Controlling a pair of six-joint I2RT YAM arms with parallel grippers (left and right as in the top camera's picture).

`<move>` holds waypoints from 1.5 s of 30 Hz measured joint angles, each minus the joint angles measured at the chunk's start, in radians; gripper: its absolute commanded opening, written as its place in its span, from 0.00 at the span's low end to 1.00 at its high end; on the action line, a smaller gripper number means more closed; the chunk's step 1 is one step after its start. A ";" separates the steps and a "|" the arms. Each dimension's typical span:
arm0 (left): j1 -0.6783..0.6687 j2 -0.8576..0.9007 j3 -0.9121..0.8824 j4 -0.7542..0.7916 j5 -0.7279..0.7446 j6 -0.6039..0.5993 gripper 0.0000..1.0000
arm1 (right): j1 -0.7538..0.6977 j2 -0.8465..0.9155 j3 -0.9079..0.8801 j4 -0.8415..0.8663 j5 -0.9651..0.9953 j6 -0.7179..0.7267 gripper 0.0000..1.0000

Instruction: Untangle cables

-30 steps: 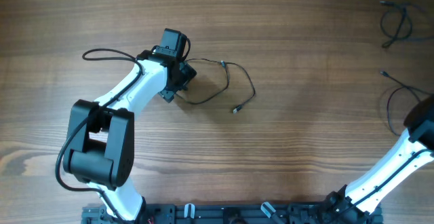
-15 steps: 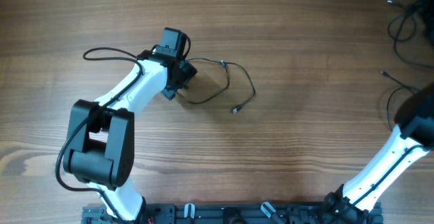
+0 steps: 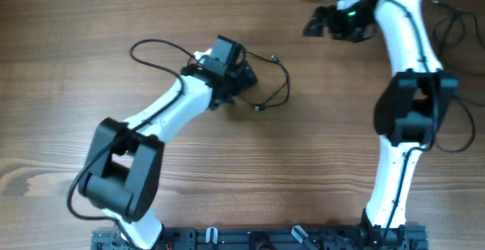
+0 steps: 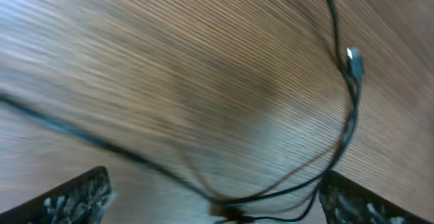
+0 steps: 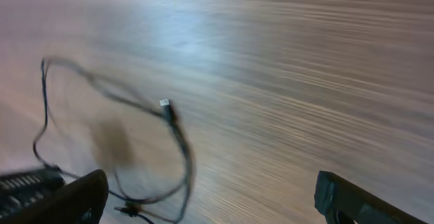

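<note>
Overhead: the left gripper (image 3: 244,74) sits at 12 o'clock from the centre of the table (image 3: 186,162). A looped cable (image 3: 289,87) lies against its 3 o'clock side. The right gripper (image 3: 314,26) is at 1 o'clock, near the far edge. Further cables (image 3: 440,36) lie at 2 to 3 o'clock, beyond its arm.

Left wrist: jaws stand wide. The looped cable crosses between the fingers, apparently ungripped, with its silvery plug (image 4: 353,60) at 2 o'clock.

Right wrist: jaws stand wide, holding nothing. A blurred thin cable (image 5: 178,132) loops at 9 o'clock.
</note>
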 measured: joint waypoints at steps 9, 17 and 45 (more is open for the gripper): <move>0.204 -0.197 0.000 -0.078 -0.023 -0.069 1.00 | 0.224 -0.004 -0.201 0.360 0.000 -0.241 1.00; 0.256 -0.203 0.000 -0.204 -0.024 -0.087 1.00 | 0.367 -0.004 -0.320 0.551 -0.005 -0.315 1.00; 0.315 -0.203 0.000 -0.239 -0.076 -0.087 1.00 | 0.392 -0.004 -0.327 0.271 -0.148 -0.499 1.00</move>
